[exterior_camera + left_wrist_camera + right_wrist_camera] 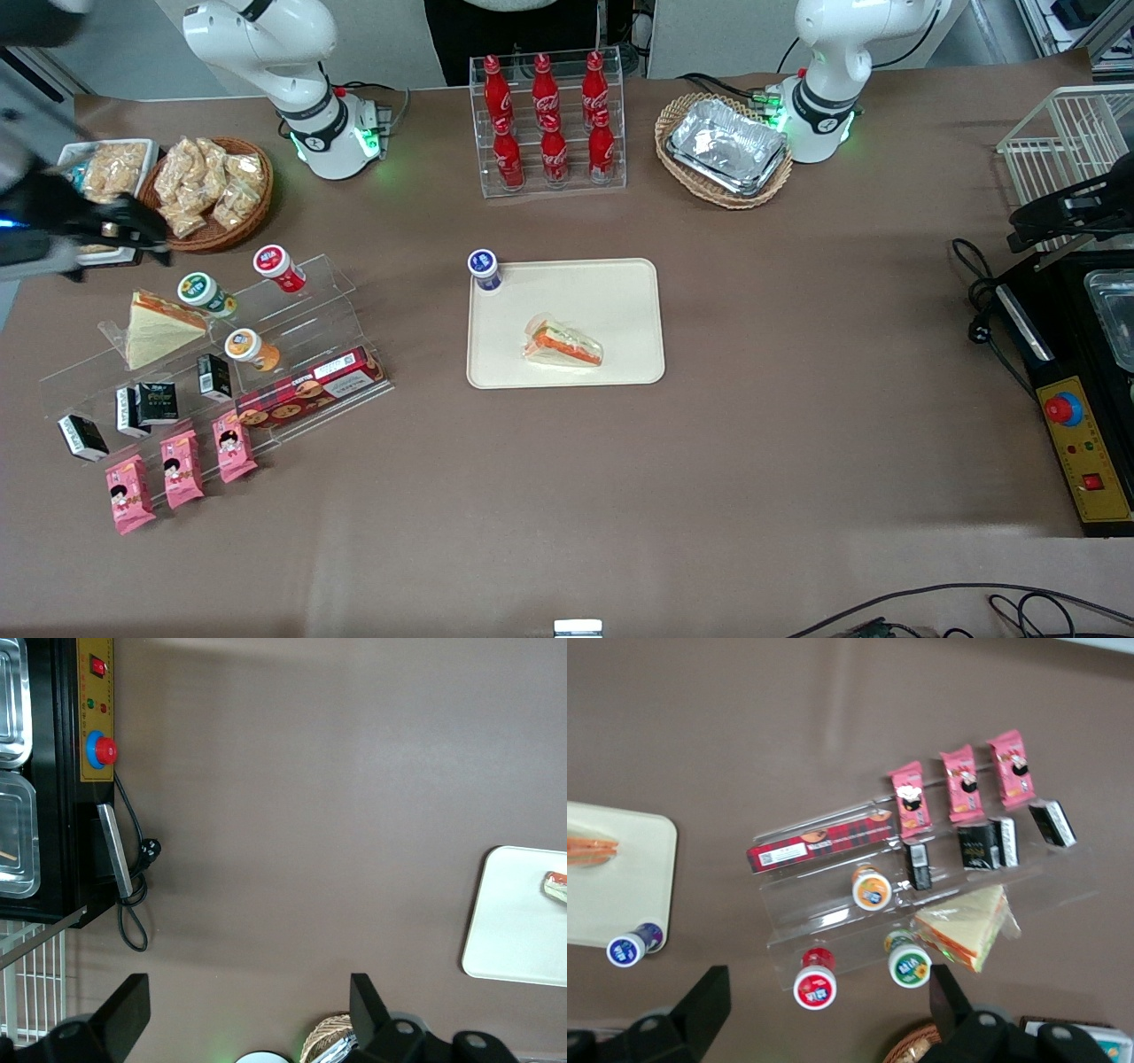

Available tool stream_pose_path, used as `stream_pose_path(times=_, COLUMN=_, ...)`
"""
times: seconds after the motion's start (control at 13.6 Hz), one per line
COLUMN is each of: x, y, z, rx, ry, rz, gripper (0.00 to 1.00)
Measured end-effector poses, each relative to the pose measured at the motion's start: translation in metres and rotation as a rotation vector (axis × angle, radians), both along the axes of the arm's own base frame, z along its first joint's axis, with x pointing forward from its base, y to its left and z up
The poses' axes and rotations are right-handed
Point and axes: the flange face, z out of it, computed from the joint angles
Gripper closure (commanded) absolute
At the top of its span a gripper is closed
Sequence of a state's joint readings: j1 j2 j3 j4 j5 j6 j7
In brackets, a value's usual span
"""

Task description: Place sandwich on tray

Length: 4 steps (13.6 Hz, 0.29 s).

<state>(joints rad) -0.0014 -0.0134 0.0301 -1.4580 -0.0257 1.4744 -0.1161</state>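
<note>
The sandwich (563, 344), a wrapped wedge with orange and green filling, lies on the cream-beige tray (620, 292) in the middle of the table. Its edge also shows in the right wrist view (589, 849) on the tray (620, 895), and in the left wrist view (556, 888) on the tray (514, 921). My right gripper (151, 244) is open and empty. It hangs high over the working arm's end of the table, far from the tray, above the clear shelf. In the right wrist view the gripper (828, 1010) has its jaws wide apart with nothing between them.
A second wrapped sandwich (155, 326) lies on the clear acrylic shelf (292, 372) with small cups, black cartons and a biscuit box. A blue-lidded cup (485, 268) stands on the tray's corner. Snack basket (213, 190), cola rack (549, 124) and foil-tray basket (726, 146) stand farther from the camera.
</note>
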Motion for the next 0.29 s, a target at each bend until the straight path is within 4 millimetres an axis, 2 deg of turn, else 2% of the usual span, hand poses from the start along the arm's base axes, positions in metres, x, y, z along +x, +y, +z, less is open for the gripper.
stream_pose_path(times=0.15, x=-0.004, y=-0.041, z=0.004, rx=0.017, ry=-0.007, rz=-0.050, gripper=0.00)
stream_pose_path(times=0.29, x=-0.006, y=-0.067, z=0.005, rx=0.017, ry=-0.009, rz=-0.068, gripper=0.00)
